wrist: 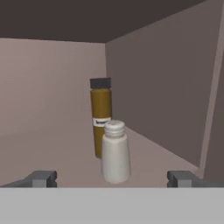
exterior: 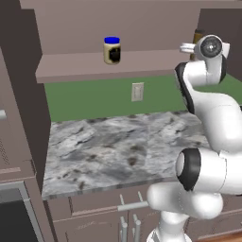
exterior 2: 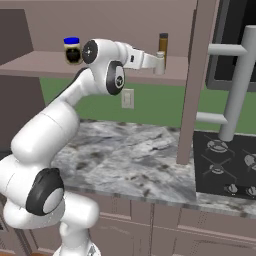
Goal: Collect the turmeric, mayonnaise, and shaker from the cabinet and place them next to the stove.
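Standing between open fingers; shaker | turmeric behind

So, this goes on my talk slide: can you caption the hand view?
Open jaws line up on the shaker, with the turmeric upright just behind it inside the cabinet.

Turmeric mostly hidden behind arm in left base view; stove cut by right edge
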Robot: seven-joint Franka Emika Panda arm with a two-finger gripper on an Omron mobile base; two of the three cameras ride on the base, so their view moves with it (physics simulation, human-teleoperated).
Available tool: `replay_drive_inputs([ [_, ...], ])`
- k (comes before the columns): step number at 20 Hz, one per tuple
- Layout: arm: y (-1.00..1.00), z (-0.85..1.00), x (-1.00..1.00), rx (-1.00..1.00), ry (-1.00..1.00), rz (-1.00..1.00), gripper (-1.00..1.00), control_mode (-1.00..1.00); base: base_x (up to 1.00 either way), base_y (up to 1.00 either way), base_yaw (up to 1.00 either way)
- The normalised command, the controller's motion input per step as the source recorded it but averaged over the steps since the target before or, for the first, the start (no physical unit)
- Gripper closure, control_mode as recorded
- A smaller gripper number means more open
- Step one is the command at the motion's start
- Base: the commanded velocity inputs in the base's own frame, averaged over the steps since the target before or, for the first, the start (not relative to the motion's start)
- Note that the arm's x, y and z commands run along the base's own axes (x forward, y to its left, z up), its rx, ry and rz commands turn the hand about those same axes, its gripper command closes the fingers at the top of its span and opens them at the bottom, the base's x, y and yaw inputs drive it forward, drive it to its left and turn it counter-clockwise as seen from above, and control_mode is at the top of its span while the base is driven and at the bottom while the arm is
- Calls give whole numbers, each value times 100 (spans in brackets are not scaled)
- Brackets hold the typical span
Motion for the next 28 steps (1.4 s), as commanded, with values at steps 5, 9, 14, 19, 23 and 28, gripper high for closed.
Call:
replay_drive_inputs([
  [5,0,0,30,0,4,-6,-100,-100,0,0,0],
  [9,0,-1,31,0,5,-6,-100,-100,0,0,0],
  [14,-1,-8,29,0,5,-4,-100,-100,0,0,0],
  [19,-12,-7,24,0,5,-5,-100,-100,0,0,0],
  [23,-22,-2,27,1,6,-4,-100,-100,0,0,0],
  [28,-25,-1,23,1,4,-3,-100,-100,0,0,0],
])
